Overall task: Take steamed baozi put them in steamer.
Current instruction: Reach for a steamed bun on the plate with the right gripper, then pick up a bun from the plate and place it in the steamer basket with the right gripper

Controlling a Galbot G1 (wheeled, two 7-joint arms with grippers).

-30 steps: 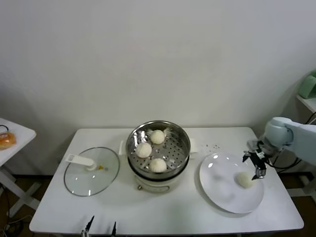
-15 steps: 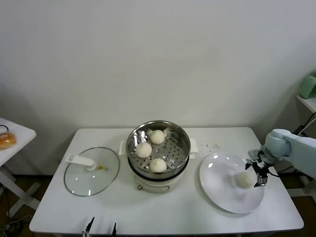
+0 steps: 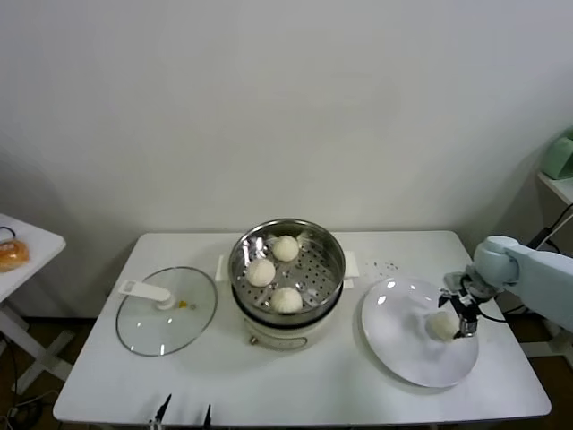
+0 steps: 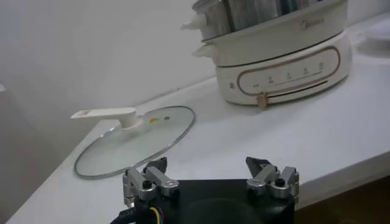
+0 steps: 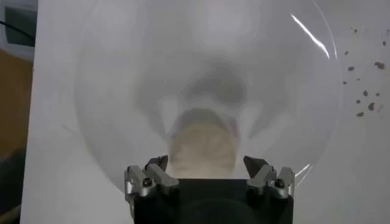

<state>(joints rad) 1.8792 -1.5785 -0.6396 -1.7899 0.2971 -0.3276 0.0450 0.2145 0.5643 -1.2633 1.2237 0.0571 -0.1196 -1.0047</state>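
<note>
Right gripper [image 5: 206, 176] sits low over the plate [image 3: 394, 345] with its jaws spread wide and nothing held; the last bun [image 5: 202, 151] lies between the fingertips [image 5: 157, 165], not yet pinched as far as the wrist view shows; jaws look set to straddle it so a close would catch both sides, my read. In the head view the same gripper [image 3: 454, 316] is at the plate's right part, right at the bun [image 3: 442, 325]; that bun is round, off-white, matte, smooth, resting on the plate's floor, apart from the rim. Left gripper [image 4: 210, 176] is parked low at the counter's [image 3: 224, 381] front edge, fingers wide apart, empty; likely just waiting while the right arm works. Lid [image 3: 166, 310] lies flat on the counter left of the steamer [image 3: 286, 269], so the basket is uncovered for loading. Three buns [image 3: 273, 272] already sit on the perforated floor, one near the back, one left of centre, one at the front; same pale round look; space is free on the basket's right side, where the fourth would probably go. Dark specks [image 5: 361, 91] lie on the counter beside the plate.
</note>
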